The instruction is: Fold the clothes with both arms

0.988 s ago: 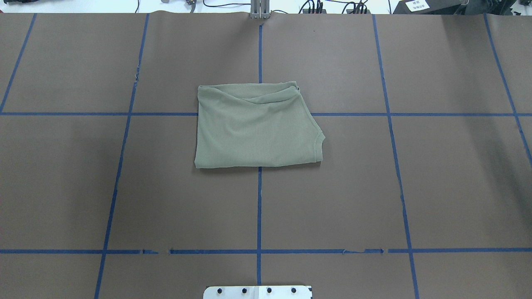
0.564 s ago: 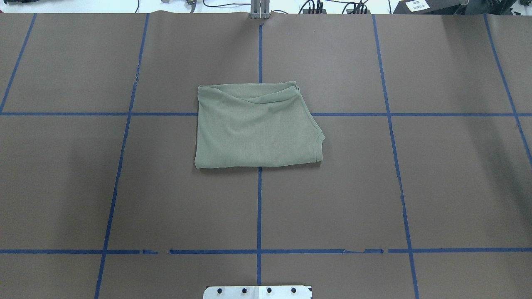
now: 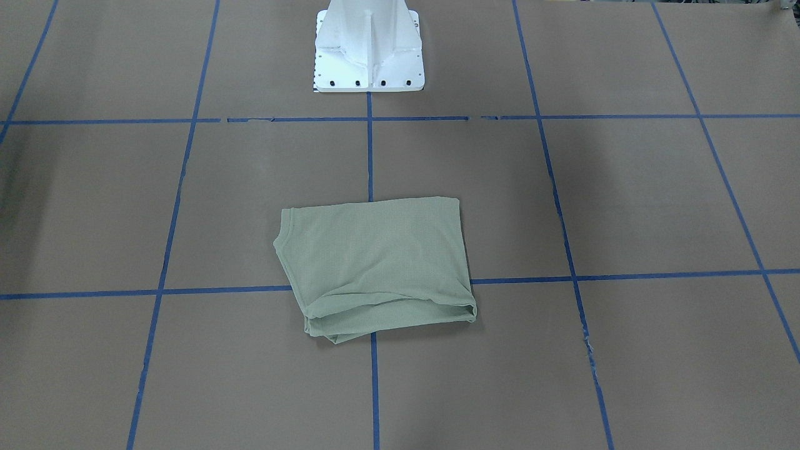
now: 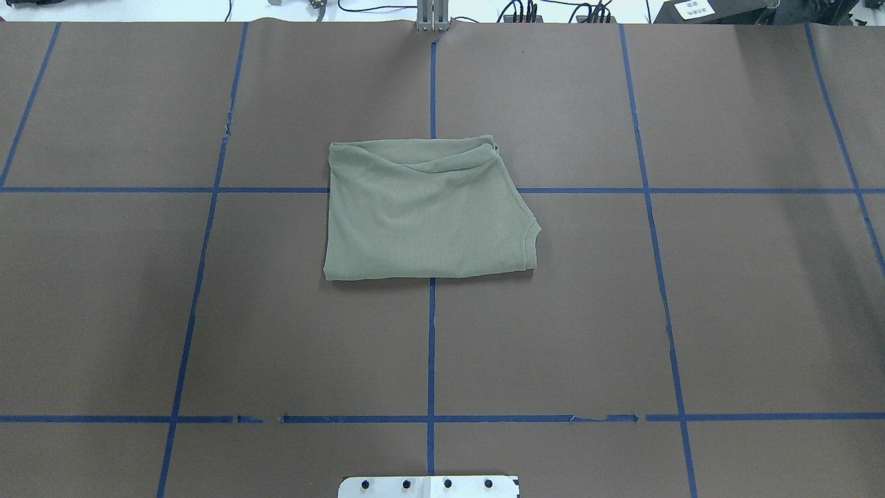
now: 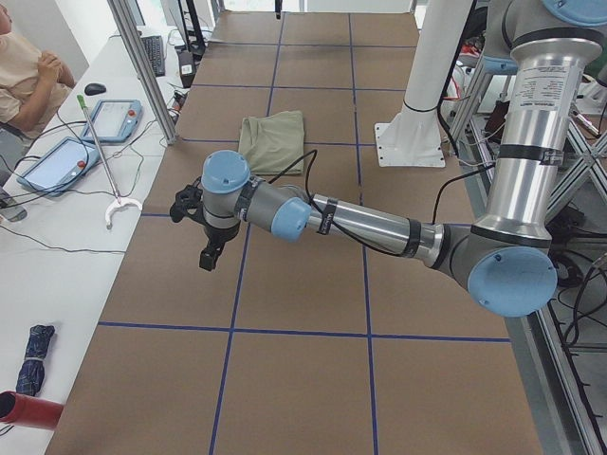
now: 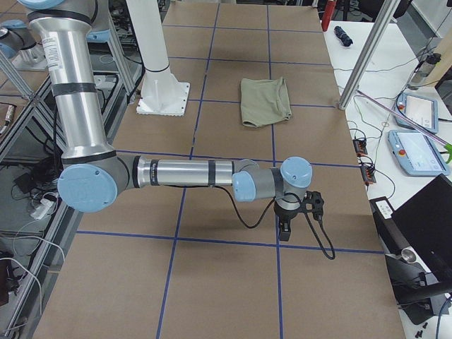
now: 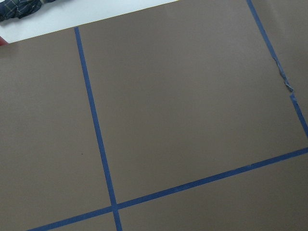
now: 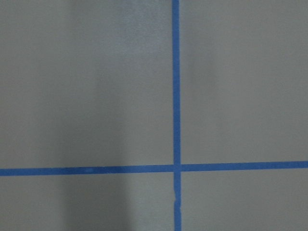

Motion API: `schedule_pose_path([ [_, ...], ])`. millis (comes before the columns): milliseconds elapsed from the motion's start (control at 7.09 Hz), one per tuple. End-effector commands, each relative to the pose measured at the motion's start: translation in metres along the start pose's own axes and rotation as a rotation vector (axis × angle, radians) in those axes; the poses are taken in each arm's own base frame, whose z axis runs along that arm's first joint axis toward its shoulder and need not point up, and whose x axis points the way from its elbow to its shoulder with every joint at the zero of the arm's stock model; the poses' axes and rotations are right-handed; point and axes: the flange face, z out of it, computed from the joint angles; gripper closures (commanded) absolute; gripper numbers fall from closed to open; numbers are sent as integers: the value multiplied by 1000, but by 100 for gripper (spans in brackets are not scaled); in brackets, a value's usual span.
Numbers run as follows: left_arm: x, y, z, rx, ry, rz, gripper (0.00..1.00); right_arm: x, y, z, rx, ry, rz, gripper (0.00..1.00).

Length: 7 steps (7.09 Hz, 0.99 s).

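Green knit shirt (image 4: 425, 211): folded rectangle near surface (image 4: 104, 311) centre, unmoved; folding looks finished. Left gripper (image 5: 206, 260), right gripper (image 6: 285, 231): over opposite surface ends, nothing visibly held, both fully open.

The left arm (image 5: 370, 226) and the right arm (image 6: 183, 173) are round tubes of silver-grey metal, with black rings where the segments end. Each joint housing is grey and is closed by a smooth, round light-blue cap (image 6: 296, 171). A thin black cable (image 6: 245, 220) makes a loop under the right arm near the wrist. The left gripper (image 5: 207, 258) and the right gripper (image 6: 286, 233) are black. The pedestal (image 3: 369, 44) is white ribbed metal, and its base plate has a row of dark screws (image 3: 357, 82).
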Motion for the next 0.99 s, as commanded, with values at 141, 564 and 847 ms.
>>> schedule_pose_path([
  [141,5,0,-5,6,-21,1,0,9,41,-12,26,7,1,0],
  [564,-22,35,12,-43,-68,-56,0,-2,27,-17,29,-12,-9,0],
  [847,-22,38,11,-42,-66,-107,0,-6,37,-14,-6,-129,0,0],
])
